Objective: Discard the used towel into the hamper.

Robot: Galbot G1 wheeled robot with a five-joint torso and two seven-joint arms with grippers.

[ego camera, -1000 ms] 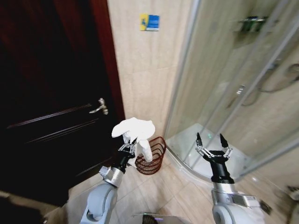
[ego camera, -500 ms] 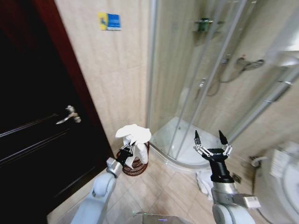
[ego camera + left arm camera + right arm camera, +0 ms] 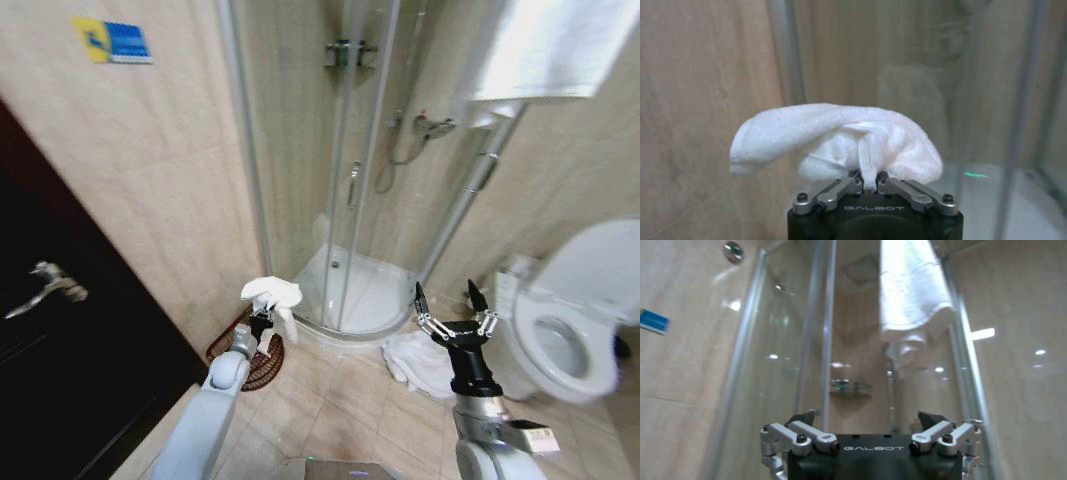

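Towel (image 3: 271, 293) bunched and white is sitting pinched in the left gripper (image 3: 262, 318), which is holding it up above the hamper (image 3: 247, 352). In the left wrist view the gripper's (image 3: 869, 184) fingers are closing tightly on a fold of the towel (image 3: 833, 145), with the rest of the cloth puffing out to both sides over them. The hamper, a dark red-brown wire basket, is standing on the tiled floor (image 3: 350, 410) against the beige wall, between the dark door (image 3: 60, 360) and the glass shower enclosure (image 3: 330, 180); the left arm is partly covering it.

The right gripper (image 3: 446, 306) is hanging idle to the right with its fingers spread wide and holding nothing, pointing upward in front of the shower base. The right wrist view shows the same gripper (image 3: 870, 432) with its fingers well apart. A second white cloth (image 3: 422, 362) is lying crumpled on the floor just beside the shower base, near the toilet (image 3: 575, 330). Another towel (image 3: 560, 45) is hanging high over the right side of the shower enclosure.
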